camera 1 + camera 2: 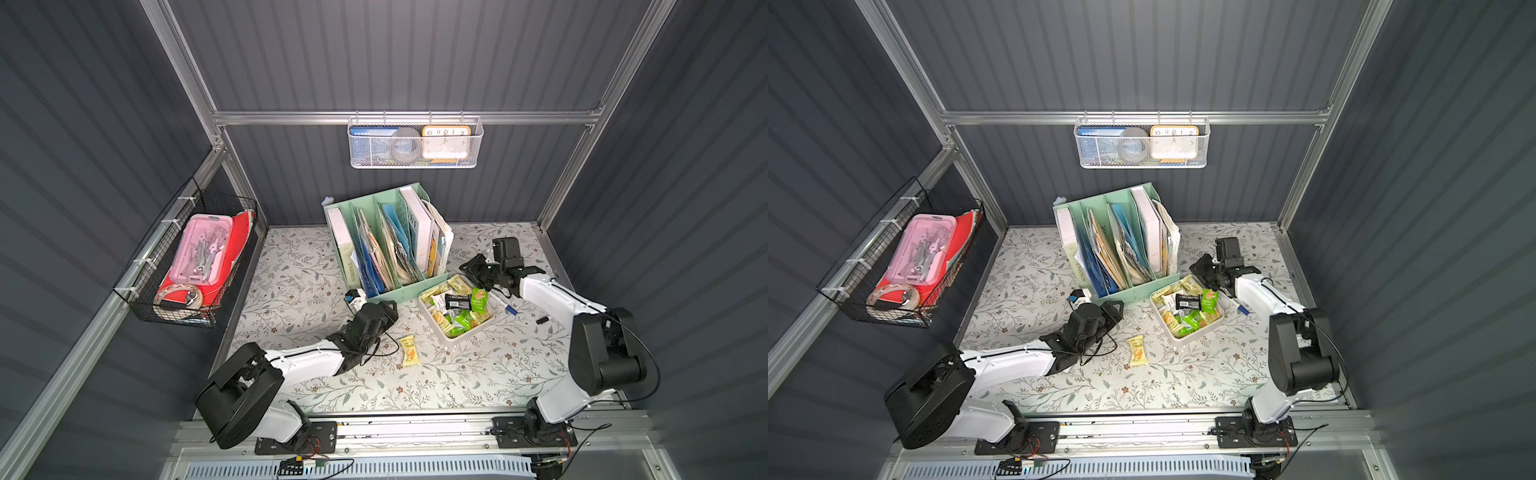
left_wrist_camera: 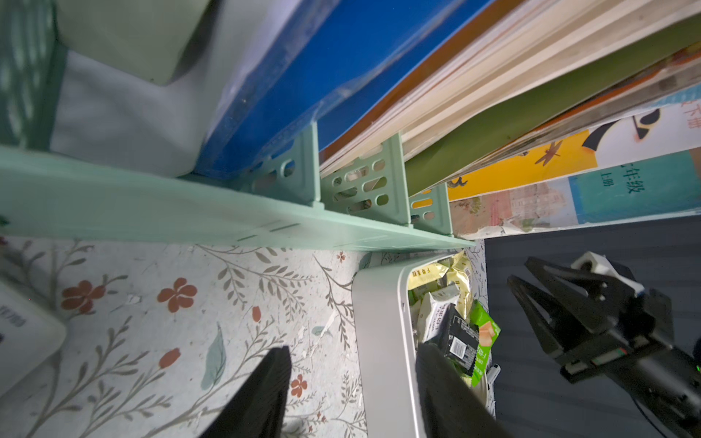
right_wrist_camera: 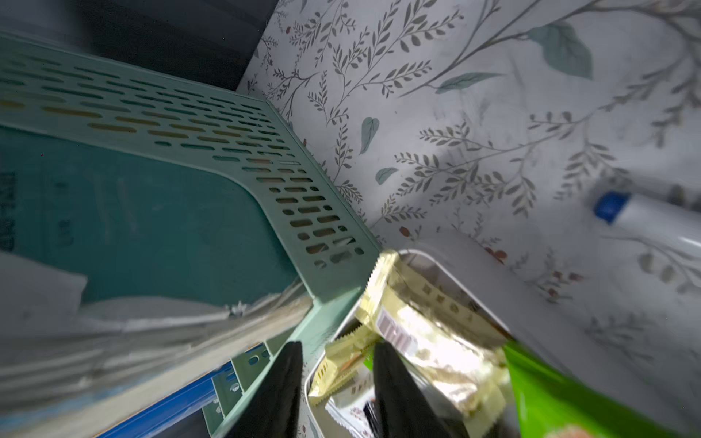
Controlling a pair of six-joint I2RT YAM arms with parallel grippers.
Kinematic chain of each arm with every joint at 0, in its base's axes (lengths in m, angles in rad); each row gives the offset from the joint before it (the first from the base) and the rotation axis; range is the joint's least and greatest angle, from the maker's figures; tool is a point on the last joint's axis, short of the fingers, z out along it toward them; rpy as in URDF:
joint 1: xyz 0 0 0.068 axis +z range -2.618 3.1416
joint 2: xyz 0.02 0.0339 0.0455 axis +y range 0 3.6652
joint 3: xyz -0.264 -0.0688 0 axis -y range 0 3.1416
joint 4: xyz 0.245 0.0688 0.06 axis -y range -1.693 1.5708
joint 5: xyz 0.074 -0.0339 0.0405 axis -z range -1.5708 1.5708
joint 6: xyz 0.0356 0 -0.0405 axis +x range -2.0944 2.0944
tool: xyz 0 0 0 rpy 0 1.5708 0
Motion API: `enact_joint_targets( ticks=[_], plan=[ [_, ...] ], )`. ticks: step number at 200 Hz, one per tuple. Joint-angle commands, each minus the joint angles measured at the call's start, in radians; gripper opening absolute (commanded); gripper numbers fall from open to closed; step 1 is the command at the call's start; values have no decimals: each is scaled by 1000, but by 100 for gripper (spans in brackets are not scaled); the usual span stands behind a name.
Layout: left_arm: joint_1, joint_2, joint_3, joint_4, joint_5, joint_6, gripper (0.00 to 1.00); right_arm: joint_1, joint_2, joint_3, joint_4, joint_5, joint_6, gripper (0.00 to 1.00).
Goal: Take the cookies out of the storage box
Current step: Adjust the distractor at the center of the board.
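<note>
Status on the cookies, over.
Left end effector, right end effector open, empty. One cookie out on table; other cookies in storage box. File organiser crowds box.

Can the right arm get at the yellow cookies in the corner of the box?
Probably yes: the right gripper is open right at the yellow cookies in the storage box, nothing covering them, though the green organiser stands close beside.

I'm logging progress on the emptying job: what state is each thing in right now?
storage box: upright on the table, nearly full.
cookies: piled in the box, not taken out yet.
pale yellow packet: out of the box, lying flat on the table.
left gripper: open, empty, short of the box, to its left.
right gripper: open, over a box corner, nothing clamped.
</note>
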Motion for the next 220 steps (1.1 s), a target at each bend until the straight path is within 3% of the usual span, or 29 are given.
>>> enact_joint_targets(
  ticks=[1, 44, 130, 175, 220],
  plan=[
    [-4, 35, 39, 18, 6, 36, 57, -18, 88, 85, 8, -104, -20, 33],
    [-4, 73, 56, 40, -4, 38, 56, -15, 253, 221, -25, -190, -22, 31],
    [-3, 60, 56, 40, -12, 36, 56, 95, 364, 286, 73, -296, 65, 27],
    [-6, 75, 50, 51, 11, 19, 56, 164, 406, 347, 94, -287, 109, 25],
    [-52, 162, 105, 89, 48, -9, 57, 139, 338, 329, 41, -207, 67, 28]
  ],
)
